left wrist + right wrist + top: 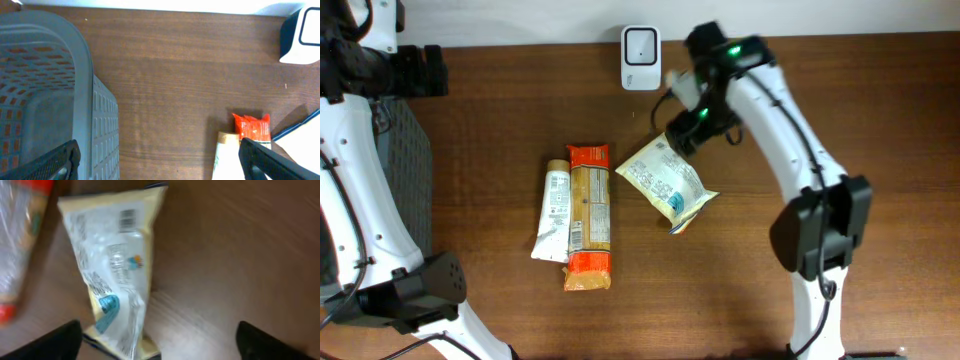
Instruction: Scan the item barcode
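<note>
Where the counter [500, 120] runs out on the left, a grey basket [408, 150] sits under the left arm. The left claw [160, 164] hangs over the basket's rim and the bare wood beside it, released, its fingers spread wide with nothing between them.

Toward the middle, a white tube [555, 212] lies flat, touching a long cracker packet with orange ends [590, 215] on its right. The two lie side by side, lengthwise front to back.

Just to the right is the item for scanning, a yellow-and-white pouch [668, 182]. It lies flat on the counter at a slant, apart from the cracker packet. In the right wrist view, a barcode [128, 220] faces up near one end of the pouch.

A white scanner [641, 44] stands at the back edge of the counter, beyond the pouch and clear of it.

The right claw [160, 345] hovers above the pouch's rear end. It is released, its fingers [270, 342] wide apart on either side of the pouch and not touching it.
</note>
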### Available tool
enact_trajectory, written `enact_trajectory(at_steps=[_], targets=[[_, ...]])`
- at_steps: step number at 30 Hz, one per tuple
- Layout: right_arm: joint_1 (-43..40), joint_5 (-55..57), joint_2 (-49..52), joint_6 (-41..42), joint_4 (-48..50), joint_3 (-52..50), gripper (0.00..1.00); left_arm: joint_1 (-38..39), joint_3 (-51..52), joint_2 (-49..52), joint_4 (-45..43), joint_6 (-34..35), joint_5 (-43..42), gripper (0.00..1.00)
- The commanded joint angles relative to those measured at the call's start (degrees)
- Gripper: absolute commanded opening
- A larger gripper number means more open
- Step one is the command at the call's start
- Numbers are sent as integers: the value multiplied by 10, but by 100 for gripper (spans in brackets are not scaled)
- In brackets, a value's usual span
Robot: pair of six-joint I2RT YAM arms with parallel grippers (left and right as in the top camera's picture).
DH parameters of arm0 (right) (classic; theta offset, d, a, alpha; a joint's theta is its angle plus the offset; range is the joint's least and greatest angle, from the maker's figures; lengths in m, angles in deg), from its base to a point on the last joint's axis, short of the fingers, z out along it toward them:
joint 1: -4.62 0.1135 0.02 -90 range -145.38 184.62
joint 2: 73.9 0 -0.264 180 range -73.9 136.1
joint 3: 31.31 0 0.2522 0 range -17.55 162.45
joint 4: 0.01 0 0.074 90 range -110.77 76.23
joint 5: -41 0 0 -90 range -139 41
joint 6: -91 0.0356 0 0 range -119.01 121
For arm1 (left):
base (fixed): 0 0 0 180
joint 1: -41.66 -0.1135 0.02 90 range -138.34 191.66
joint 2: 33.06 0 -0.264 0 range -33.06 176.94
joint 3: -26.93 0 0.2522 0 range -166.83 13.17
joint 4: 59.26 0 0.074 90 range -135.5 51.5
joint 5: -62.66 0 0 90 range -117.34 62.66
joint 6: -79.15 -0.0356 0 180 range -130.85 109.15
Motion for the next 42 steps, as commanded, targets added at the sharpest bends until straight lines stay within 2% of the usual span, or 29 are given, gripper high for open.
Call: enact_trajectory(at_steps=[1,2,3,5,9,13,17,19,22,25,28,30,34,38,42], targets=[[-55,-199,0,167,-61,10,99,0,-2,-1,0,-9,-4,99],[-56,-198,0,132,-83,-9,99,0,-2,-1,0,-9,-4,99],[-56,-181,0,138,-110,-35,99,0,-2,-1,0,-9,-4,99],[-56,-130,-1,225,-110,-74,99,0,-2,-1,0,-9,-4,99],[-11,-70,-19,377,-42,-127,99,0,-2,-1,0,-9,-4,99],[28,40,-19,477,-81,-128,99,0,-2,-1,0,-9,-4,99],[36,70,-45,517,-88,-128,99,0,-2,-1,0,-9,-4,99],[64,145,-113,536,-80,-129,99,0,-2,-1,0,-9,-4,99],[83,169,-179,557,-75,-161,99,0,-2,-1,0,-9,-4,99],[75,130,-275,582,9,-321,99,0,-2,-1,0,-9,-4,99],[63,13,-364,595,205,-510,99,0,-2,-1,0,-9,-4,99],[69,0,-374,629,275,-576,99,0,-2,-1,0,-9,-4,99],[71,7,-362,672,367,-653,99,0,-2,-1,0,-9,-4,99],[71,8,-325,671,490,-690,99,0,-2,-1,0,-9,-4,99],[72,-8,-226,662,687,-691,99,0,-2,-1,0,-9,-4,99]])
